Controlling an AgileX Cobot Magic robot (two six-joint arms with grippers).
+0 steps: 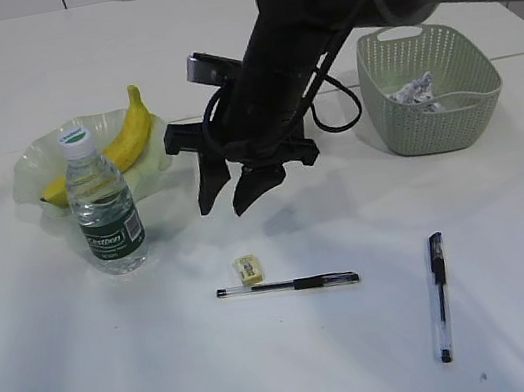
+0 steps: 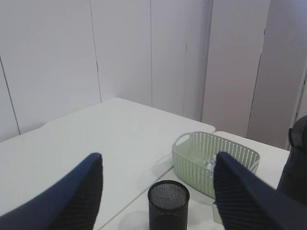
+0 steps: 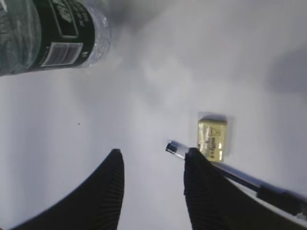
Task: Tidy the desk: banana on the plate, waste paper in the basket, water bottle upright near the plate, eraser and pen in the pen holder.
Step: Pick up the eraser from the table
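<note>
yellow banana [image 1: 133,132], pale-green latticed basket [image 1: 436,119], black mesh holder [image 2: 168,205]

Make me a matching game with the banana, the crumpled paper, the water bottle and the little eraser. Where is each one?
Things:
1. banana
2. crumpled paper
3. water bottle
4. eraser

Places:
A. standing upright on the table, in front of the plate
B. lying on the table, right beside a pen
C. on the plate
D. inside the green basket

Pairs: 1-C, 2-D, 3-A, 4-B
</note>
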